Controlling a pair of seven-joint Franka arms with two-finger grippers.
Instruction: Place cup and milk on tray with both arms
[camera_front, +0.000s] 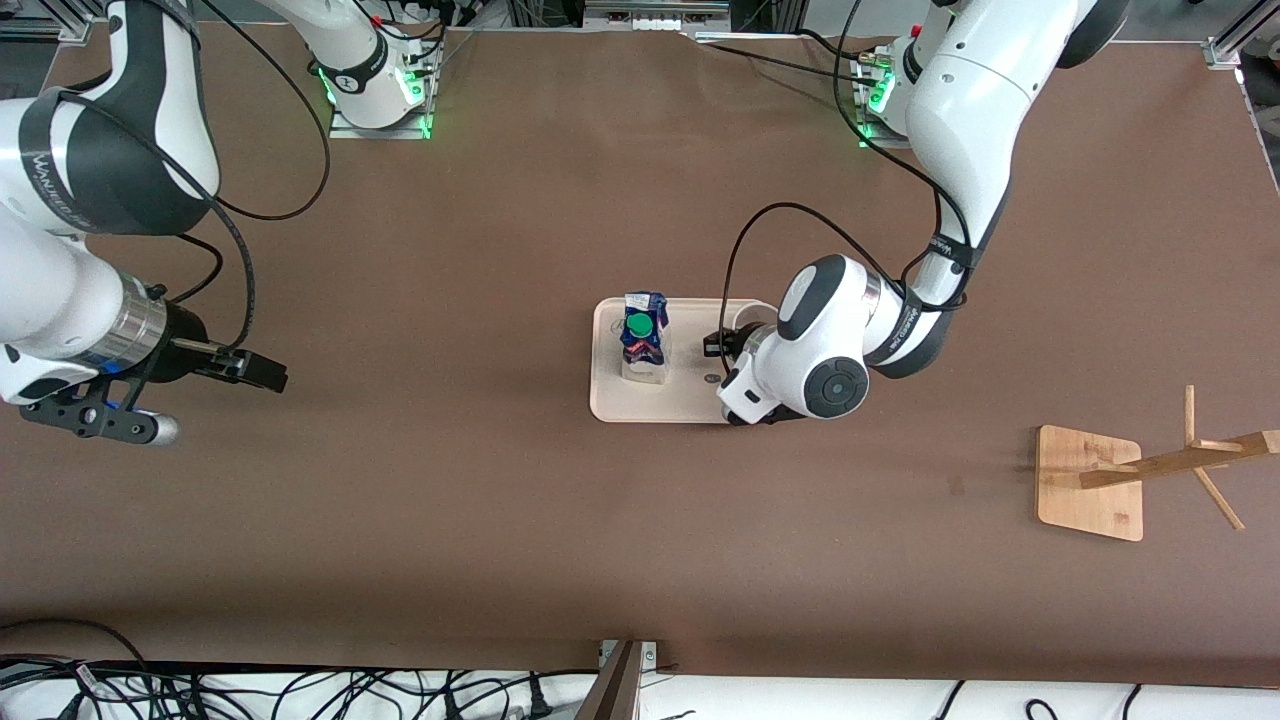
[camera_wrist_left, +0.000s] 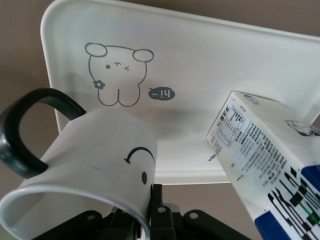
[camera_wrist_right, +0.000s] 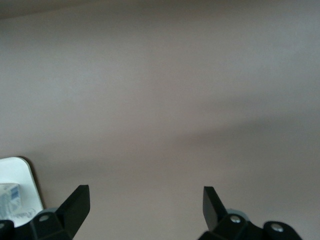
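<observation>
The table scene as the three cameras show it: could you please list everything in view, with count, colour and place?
tray: one, cream-white, mid-table.
milk: one, blue and white carton with green cap, upright on the tray, toward the right arm's end of it.
cup: one, white with black handle and smiley face, held over the tray beside the milk.
wooden stand: one, light wood, toward the left arm's end of the table.
table: one, brown.
left end effector: shut on the cup's rim, over the tray.
right end effector: open, empty, moving over bare table.
</observation>
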